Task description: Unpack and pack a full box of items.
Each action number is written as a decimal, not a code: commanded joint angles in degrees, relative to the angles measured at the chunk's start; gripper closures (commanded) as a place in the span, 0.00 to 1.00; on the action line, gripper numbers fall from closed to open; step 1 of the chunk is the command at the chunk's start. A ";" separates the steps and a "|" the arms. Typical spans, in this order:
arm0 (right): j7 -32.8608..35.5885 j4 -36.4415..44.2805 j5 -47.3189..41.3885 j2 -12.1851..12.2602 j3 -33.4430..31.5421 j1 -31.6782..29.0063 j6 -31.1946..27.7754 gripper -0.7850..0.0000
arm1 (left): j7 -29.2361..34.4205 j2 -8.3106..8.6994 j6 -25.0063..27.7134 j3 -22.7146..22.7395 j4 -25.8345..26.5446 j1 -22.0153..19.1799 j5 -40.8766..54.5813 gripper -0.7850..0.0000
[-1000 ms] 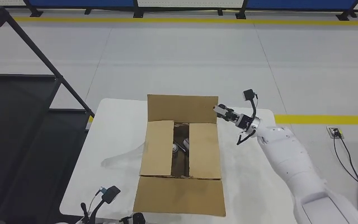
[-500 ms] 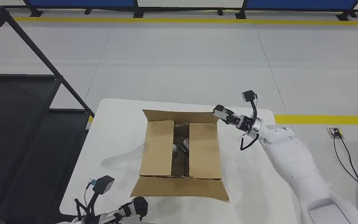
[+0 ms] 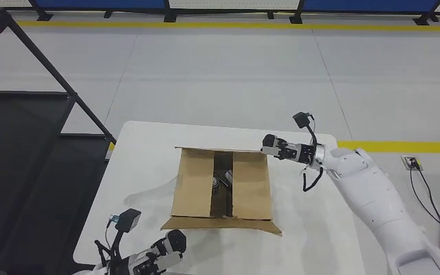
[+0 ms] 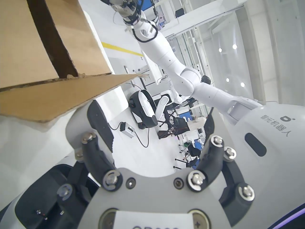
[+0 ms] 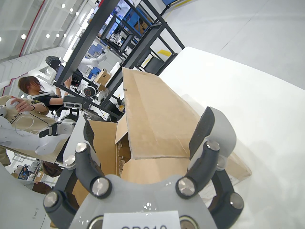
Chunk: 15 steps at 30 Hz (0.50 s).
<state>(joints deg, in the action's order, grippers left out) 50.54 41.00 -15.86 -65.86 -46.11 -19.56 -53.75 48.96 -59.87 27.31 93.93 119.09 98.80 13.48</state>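
Note:
A brown cardboard box (image 3: pixel 251 185) stands mid-table, its two side flaps folded in with a dark gap (image 3: pixel 221 180) between them where items show. The far flap stands nearly on edge, and the near flap (image 3: pixel 220 225) sticks out toward me. My right gripper (image 3: pixel 267 145) is open at the box's far right corner; in the right wrist view its fingers (image 5: pixel 207 129) flank the far flap (image 5: pixel 152 110). My left gripper (image 3: pixel 175 242) is open just below the near flap (image 4: pixel 59 91), with nothing between its fingers (image 4: pixel 100 122).
The white table (image 3: pixel 144 165) has bare room on both sides of the box. A black metal rack (image 3: pixel 41 172) stands off the table's left side. Grey floor with a yellow line lies beyond.
The far flap rose from lying back to standing on edge as my right gripper moved along it. The near flap lifted and looks narrower. My left gripper came up under it.

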 commanded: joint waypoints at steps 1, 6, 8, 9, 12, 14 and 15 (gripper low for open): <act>1.53 1.39 -0.75 0.86 -0.07 -0.11 1.53 0.00 | -1.47 -0.04 -1.04 -0.45 -0.11 -0.66 -0.99 0.00; 6.13 4.66 -3.45 2.46 -1.32 -0.36 6.13 0.00 | -3.77 -0.10 -3.05 -1.86 -0.58 -2.87 -3.47 0.00; 7.68 5.66 -4.02 3.00 -2.18 -0.58 7.80 0.00 | -4.42 -0.14 -4.04 -2.71 -0.96 -4.11 -4.22 0.00; 8.15 6.07 -4.03 3.15 -2.44 -0.62 8.44 0.00 | -4.57 -0.15 -4.43 -3.04 -1.10 -4.52 -4.37 0.00; 9.33 8.43 -3.33 3.75 -3.37 -1.09 11.52 0.00 | -5.14 -0.20 -5.98 -4.35 -1.73 -6.30 -5.29 0.00; 9.46 10.02 -2.62 4.11 -3.91 -1.63 13.75 0.00 | -5.65 -0.23 -6.87 -5.12 -2.11 -7.39 -6.11 0.00; 9.40 10.90 -2.10 4.26 -4.11 -1.86 15.18 0.00 | -5.89 -0.25 -7.34 -5.51 -2.36 -7.91 -6.42 0.00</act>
<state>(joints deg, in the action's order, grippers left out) 60.01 51.24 -18.33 -61.71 -50.07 -21.24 -39.85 43.29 -60.11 20.37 88.77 116.94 91.32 7.33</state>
